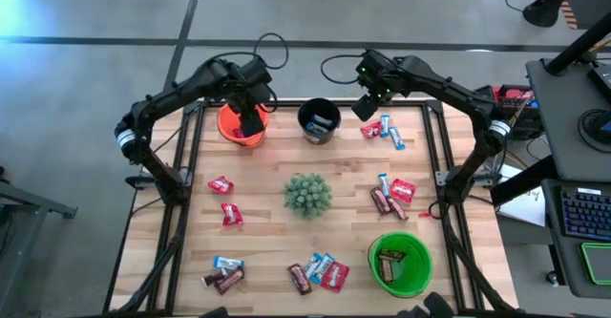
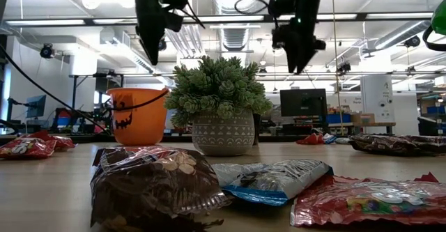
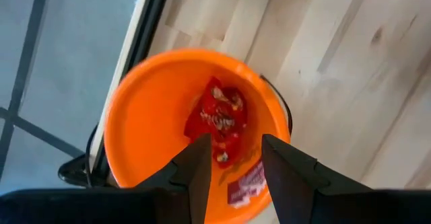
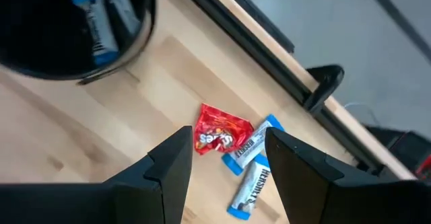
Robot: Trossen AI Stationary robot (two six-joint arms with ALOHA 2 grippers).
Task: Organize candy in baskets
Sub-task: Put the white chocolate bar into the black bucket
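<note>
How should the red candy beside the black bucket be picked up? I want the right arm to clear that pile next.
Come straight down on the red candy, which lies flat on the table. Close the right tool, open and hovering above it, across the wrapper's free end, away from the blue-and-silver bars that appear to touch its other end.

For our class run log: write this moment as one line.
left gripper: open over orange bucket | right gripper: open above red candy

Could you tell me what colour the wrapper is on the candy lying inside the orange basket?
Red: the candy in the orange basket shows best in the left wrist view.
</note>
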